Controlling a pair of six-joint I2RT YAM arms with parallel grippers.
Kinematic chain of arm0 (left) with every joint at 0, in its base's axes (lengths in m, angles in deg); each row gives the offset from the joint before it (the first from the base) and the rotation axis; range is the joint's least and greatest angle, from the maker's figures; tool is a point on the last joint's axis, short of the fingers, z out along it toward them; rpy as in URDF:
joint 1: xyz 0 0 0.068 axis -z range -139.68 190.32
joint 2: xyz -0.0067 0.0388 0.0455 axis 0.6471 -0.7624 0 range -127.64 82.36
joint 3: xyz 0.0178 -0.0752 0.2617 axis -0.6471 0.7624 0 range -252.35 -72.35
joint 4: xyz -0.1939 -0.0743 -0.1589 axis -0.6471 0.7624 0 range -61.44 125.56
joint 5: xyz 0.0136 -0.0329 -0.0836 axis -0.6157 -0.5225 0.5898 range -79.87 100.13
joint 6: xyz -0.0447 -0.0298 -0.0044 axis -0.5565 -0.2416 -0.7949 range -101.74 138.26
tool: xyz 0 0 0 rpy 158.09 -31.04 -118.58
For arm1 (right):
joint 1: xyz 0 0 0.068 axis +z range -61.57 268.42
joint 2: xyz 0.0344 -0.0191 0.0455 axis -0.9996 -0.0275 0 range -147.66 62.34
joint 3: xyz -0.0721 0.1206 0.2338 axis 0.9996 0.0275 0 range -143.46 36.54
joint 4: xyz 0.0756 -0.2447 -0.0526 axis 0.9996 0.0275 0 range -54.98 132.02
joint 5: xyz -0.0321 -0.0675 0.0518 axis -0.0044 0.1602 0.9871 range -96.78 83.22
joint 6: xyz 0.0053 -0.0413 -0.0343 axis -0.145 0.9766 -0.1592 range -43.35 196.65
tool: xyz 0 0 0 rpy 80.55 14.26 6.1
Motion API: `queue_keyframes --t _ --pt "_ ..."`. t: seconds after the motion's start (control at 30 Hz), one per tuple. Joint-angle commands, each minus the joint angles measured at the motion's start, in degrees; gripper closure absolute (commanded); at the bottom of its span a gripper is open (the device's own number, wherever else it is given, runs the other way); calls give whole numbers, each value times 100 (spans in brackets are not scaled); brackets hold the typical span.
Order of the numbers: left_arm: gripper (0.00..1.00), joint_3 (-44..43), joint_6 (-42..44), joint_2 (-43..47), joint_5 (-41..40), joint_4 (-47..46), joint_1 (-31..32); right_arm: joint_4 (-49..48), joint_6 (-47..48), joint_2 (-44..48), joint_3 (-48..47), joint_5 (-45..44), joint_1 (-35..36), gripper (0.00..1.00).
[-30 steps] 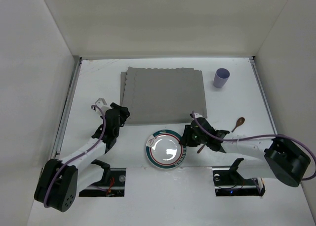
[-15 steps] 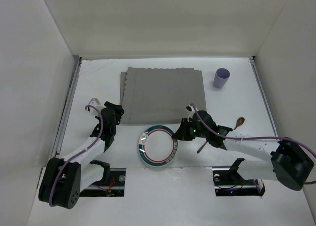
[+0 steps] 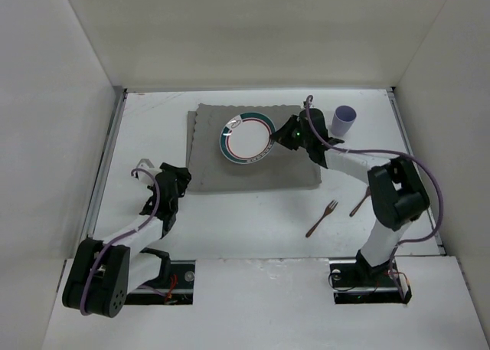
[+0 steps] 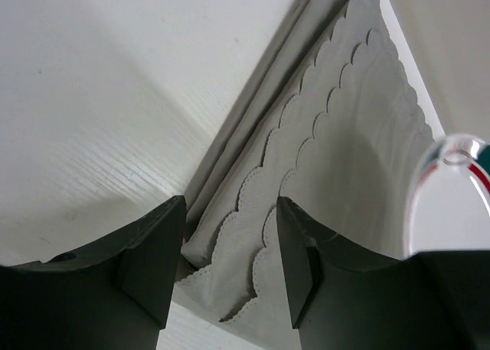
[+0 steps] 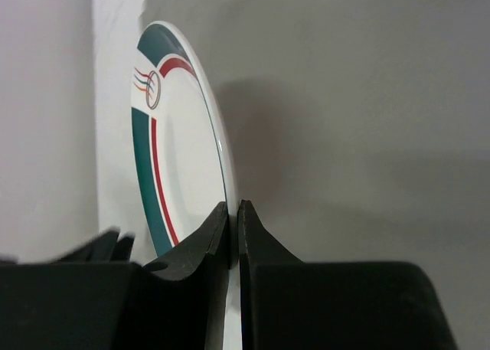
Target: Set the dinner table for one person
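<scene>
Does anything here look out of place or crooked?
The plate is not lying flat: the right gripper pinches its rim, holding it tilted over the grey mat. The fork lies slanted on the bare tabletop, apart from the mat.

Two dark fingers stand apart at the bottom of the frame, with the layered corner of a grey scallop-edged mat showing in the gap. White worktop fills the upper left, and a plate rim curves in at the right edge.

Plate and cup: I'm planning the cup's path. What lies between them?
The right gripper, shut on the plate's rim, lies between plate and cup, over the mat; the top view shows this.
</scene>
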Motion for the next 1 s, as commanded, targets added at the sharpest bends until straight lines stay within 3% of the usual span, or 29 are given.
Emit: queue_keyframes --t 0.0,0.13,0.47,0.6,0.73,0.97 --pt "52 56 -82 -73 114 -494 50 -368 -319 -486 -754 -238 -88 90" --pt "52 74 -100 5 167 -494 50 -227 -415 -1014 -1178 -264 -106 90" --pt "52 38 -117 -249 193 -573 67 45 -522 -1384 -985 -414 -115 88" --pt "52 30 -126 -284 176 -617 111 169 -442 -1349 -695 -458 -115 83" --pt "52 47 -135 -250 176 -617 76 143 -460 -1218 -361 -554 -89 72" --pt "52 82 -144 -170 140 -617 85 274 -222 -831 -80 -510 69 71"
